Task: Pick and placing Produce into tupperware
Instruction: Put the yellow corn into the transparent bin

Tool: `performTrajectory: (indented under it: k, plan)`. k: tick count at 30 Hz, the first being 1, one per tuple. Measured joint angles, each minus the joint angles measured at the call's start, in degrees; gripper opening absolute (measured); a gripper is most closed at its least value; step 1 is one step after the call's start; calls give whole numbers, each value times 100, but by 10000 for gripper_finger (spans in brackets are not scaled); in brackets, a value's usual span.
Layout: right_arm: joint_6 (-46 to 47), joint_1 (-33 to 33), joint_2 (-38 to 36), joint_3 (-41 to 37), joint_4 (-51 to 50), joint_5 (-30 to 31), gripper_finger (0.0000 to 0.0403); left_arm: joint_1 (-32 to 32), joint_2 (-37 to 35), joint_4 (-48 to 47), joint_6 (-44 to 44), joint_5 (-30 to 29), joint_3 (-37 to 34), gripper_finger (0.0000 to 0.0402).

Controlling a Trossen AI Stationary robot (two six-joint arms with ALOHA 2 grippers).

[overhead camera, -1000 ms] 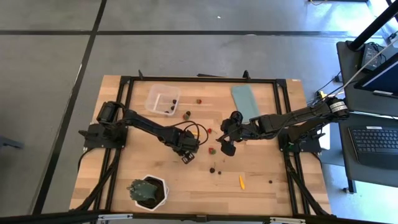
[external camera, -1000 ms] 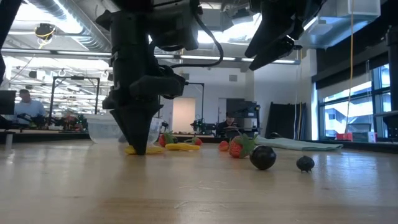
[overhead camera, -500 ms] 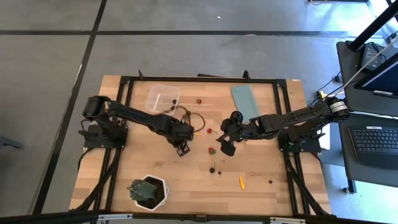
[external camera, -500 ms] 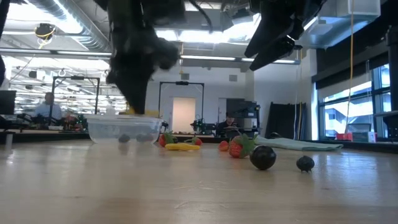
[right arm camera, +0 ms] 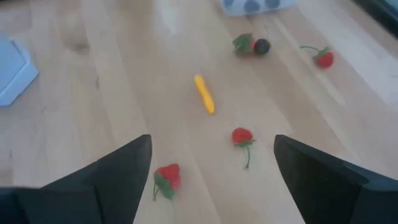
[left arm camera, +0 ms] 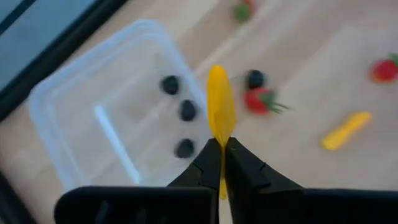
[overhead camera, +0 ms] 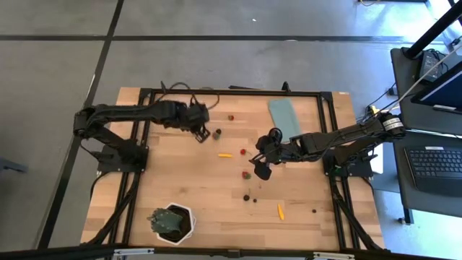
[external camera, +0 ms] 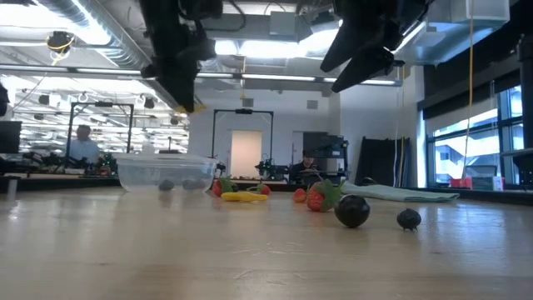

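Note:
The clear tupperware stands at the table's far left with three dark pieces inside; in the high view my left arm covers most of it. My left gripper hangs above the tub's right rim, shut on a yellow produce piece. My right gripper hangs open over mid-table, above two strawberries. Another yellow piece and more small red and dark produce lie on the wood. My left gripper pinches the yellow piece by its near end between the two fingertips. The rest of the piece sticks out past the tips. The fingers slant downward from above. The piece is lifted clear, over the tub's rim.
A flat teal cloth lies at the far right of the table. A green plant in a white pot stands near the front left. A yellow piece and a dark one lie front right. A black frame borders the table.
My left gripper has risen from the table's middle with the yellow piece between its fingers and swung toward the far left, ending above the tupperware's rim. The yellow piece has been lifted clear of the wood.

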Motion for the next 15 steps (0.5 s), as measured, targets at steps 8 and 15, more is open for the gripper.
performTrajectory:
  k: [8,15]
  plan:
    - [135,-1,0,0,174,178,339,943,158,-245,517,41,-2,7]
    - [219,-41,0,2,319,240,339,1294,473,-357,818,59,-53,8]
